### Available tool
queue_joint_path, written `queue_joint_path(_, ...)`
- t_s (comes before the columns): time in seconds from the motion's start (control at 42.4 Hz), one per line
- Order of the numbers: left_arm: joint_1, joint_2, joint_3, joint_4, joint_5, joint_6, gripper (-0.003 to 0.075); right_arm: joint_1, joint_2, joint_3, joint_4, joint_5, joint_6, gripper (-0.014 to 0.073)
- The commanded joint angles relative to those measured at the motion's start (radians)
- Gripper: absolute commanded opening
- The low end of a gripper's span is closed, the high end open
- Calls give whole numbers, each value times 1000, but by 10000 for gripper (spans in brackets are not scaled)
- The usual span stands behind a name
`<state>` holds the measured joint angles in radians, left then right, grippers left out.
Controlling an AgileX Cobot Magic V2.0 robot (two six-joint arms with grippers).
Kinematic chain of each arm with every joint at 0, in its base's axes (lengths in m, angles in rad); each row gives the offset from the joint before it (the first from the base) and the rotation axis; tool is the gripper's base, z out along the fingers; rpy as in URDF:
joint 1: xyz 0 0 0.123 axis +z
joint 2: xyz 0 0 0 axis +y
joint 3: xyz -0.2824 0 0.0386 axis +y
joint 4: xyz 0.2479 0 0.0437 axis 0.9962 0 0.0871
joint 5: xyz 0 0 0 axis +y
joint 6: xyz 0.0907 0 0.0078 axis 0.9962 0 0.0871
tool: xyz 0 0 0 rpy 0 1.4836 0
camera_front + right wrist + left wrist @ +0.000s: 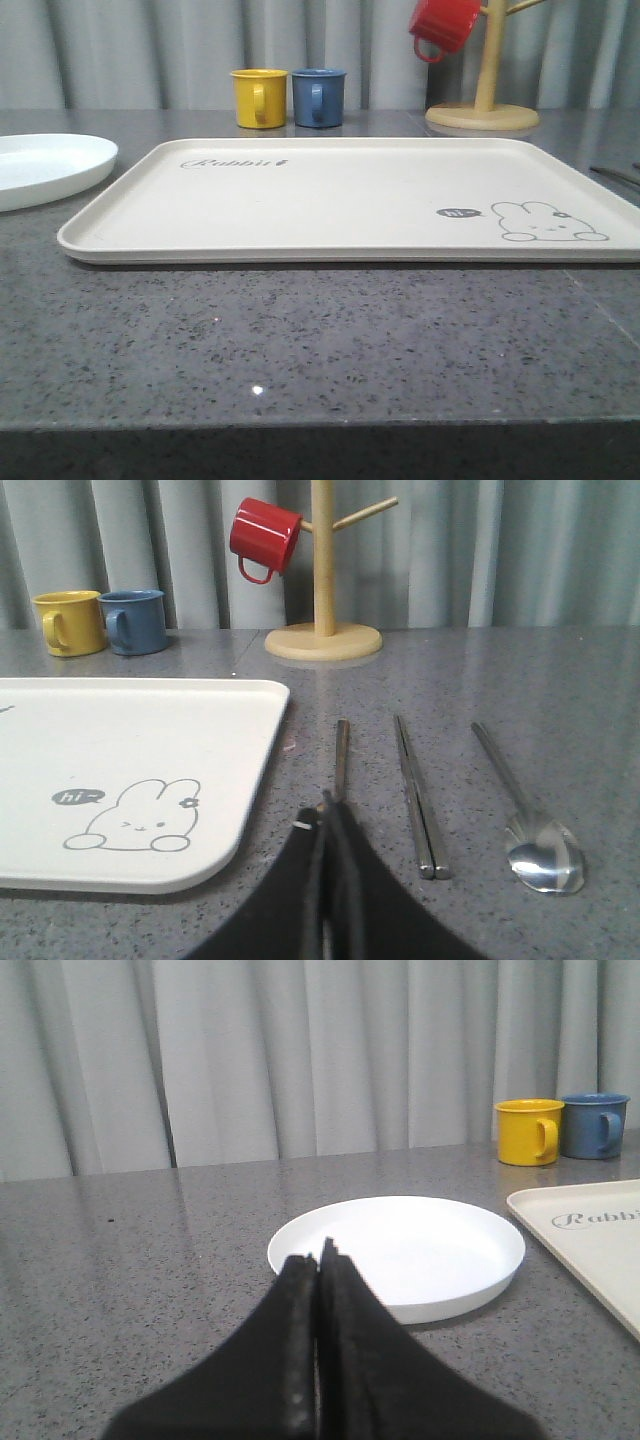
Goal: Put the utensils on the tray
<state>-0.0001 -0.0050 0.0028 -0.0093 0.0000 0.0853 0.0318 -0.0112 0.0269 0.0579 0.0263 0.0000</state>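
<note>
Both grippers, left gripper (320,1260) and right gripper (328,815), sit pressed closed, holding nothing; plate (45,168) lies at the tray's (330,200) nine o'clock, fork (341,755), chopsticks (418,795), spoon (530,830) at three.

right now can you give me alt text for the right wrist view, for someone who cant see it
Three steel utensils lie side by side on the speckled grey countertop beside the cream rectangular rabbit tray: a slim fork, a pair of chopsticks and a spoon, with the right gripper, jaws shut, over the fork's near end. Behind stand yellow and blue mugs and a wooden mug tree holding a red mug.
</note>
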Motion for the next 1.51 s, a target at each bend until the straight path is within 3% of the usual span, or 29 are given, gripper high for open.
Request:
queue_joint_path(0.0,-7,-21,13,-10,-85,-11,-20,-6,-15,0,-13,-91,0,-103)
queue_joint_path(0.707,-7,-21,13,-10,-103,-11,-20,-6,-15,-3,-10,-137,0,-103)
queue_joint_path(0.872,-7,-20,-46,-10,-116,-11,-20,-6,-14,-103,26,-82,0,-103)
queue_joint_path(1.084,-7,43,-326,-10,139,-11,-20,-6,66,-367,25,172,0,-103)
queue_joint_path(1.39,-7,335,-721,-10,598,-11,-20,-6,389,-716,13,509,0,-103)
queue_joint_path(1.484,-7,410,-774,-10,655,-11,-20,-6,480,-770,13,608,0,-103)
